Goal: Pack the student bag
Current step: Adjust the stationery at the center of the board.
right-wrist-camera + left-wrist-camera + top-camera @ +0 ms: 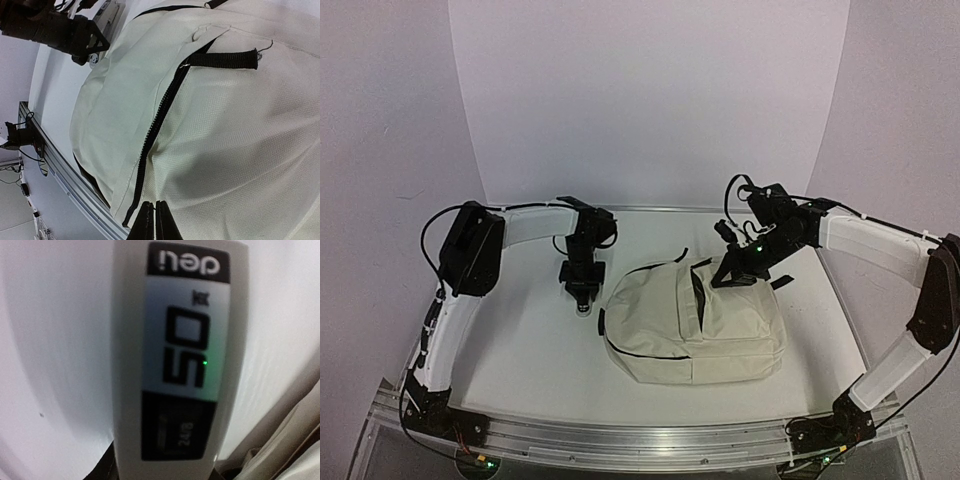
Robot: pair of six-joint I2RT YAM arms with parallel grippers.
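Observation:
The student bag (695,325) lies flat on the white table, cream-beige with a black zipper (155,130) and a black strap tab (225,59). My right gripper (730,278) is at the bag's far edge by the zipper. In the right wrist view its fingers (154,220) are pressed together on the bag fabric (240,140), which creases toward them. My left gripper (582,300) points down at the table left of the bag. It holds a white oblong item (175,360) with a "deli 50" label, which fills its wrist view. The bag's edge (295,450) shows at lower right there.
The aluminium rail (640,440) runs along the near table edge and also shows in the right wrist view (60,170). The left arm (55,27) shows beyond the bag in the right wrist view. A white backdrop curves behind the table.

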